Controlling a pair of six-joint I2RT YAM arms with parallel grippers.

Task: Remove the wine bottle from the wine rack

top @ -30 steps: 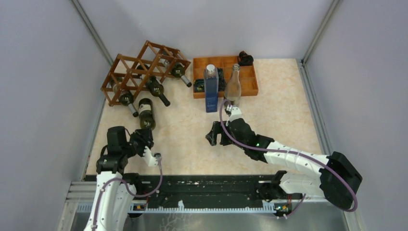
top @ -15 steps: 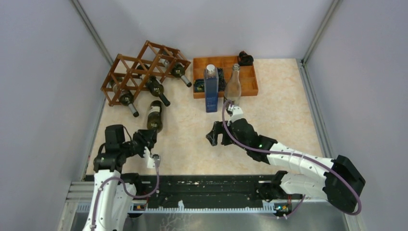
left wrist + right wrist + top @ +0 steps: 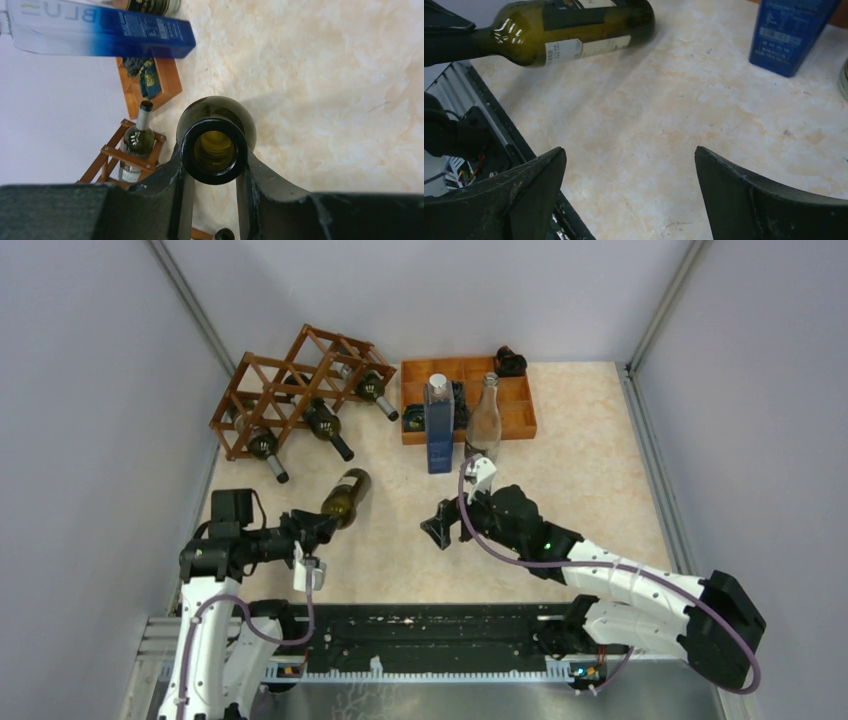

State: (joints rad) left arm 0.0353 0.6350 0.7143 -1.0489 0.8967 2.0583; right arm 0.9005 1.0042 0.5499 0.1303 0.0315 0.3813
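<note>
The reddish-brown lattice wine rack (image 3: 290, 390) stands at the far left and holds three dark bottles, necks pointing forward. It also shows in the left wrist view (image 3: 110, 155). My left gripper (image 3: 310, 527) is shut on the neck of a dark green wine bottle (image 3: 346, 496), clear of the rack and in front of it. The bottle lies tilted, base toward the far right. In the left wrist view its open mouth (image 3: 214, 150) sits between my fingers (image 3: 177, 170). My right gripper (image 3: 438, 525) is open and empty mid-table; its view shows the bottle (image 3: 574, 27) ahead.
A flat orange-brown compartment tray (image 3: 515, 415) sits at the back centre. A tall blue bottle (image 3: 438, 430) and a clear bottle (image 3: 484, 420) stand at its front edge. A small black object (image 3: 511, 362) lies at its far corner. Walls close in on both sides.
My left gripper has swung the bottle from pointing away to pointing right, carrying it right, away from the rack. The right gripper has risen slightly.
</note>
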